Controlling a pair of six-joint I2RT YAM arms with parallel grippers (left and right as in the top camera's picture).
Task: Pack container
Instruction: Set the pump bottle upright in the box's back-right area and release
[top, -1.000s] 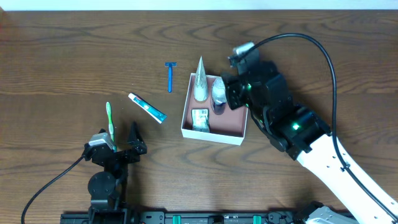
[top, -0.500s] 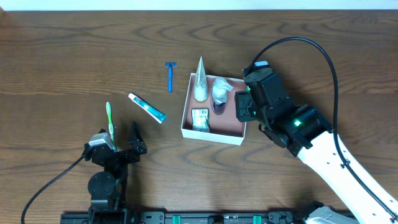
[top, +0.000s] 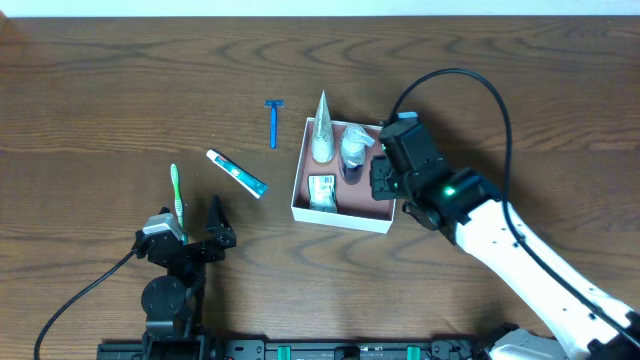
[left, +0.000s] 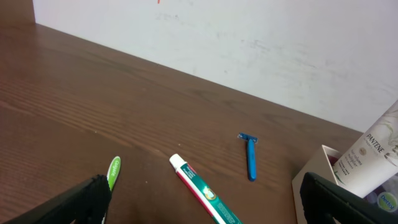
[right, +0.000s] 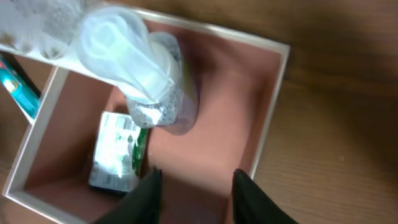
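Since a second earlier the right gripper (top: 380, 178) had drawn off the clear bottle (top: 352, 152), swung out past the right wall of the container (top: 340, 218), and come back in over the right part of the box. The contents had not shifted in that time.

Right fingers (right: 149, 193): partly apart, a narrow gap, nothing between them. Only the bare pinkish floor of the container showed in the gap. The bottle stood just beyond the fingertips, and a small packet (top: 321, 190) lay flat to one side of them. A white tube (top: 320, 128) leaned over the far rim, beyond the bottle.

Left gripper (top: 190, 228): fingers spread wide and empty, resting low over the table (top: 100, 90). The container sat well off to the right of these fingers.

Still outside the box, all ahead of the left fingers:
- a green toothbrush (top: 177, 195), close by the left-hand finger; contact could not be confirmed;
- a toothpaste tube (top: 237, 172), a little further out;
- a blue razor (top: 273, 122), furthest off and nearest the container's left wall.

Assessment: three items packed and three outstanding, so the job stood at roughly halfway. Free floor remained on the right side of the box, under the right fingers.
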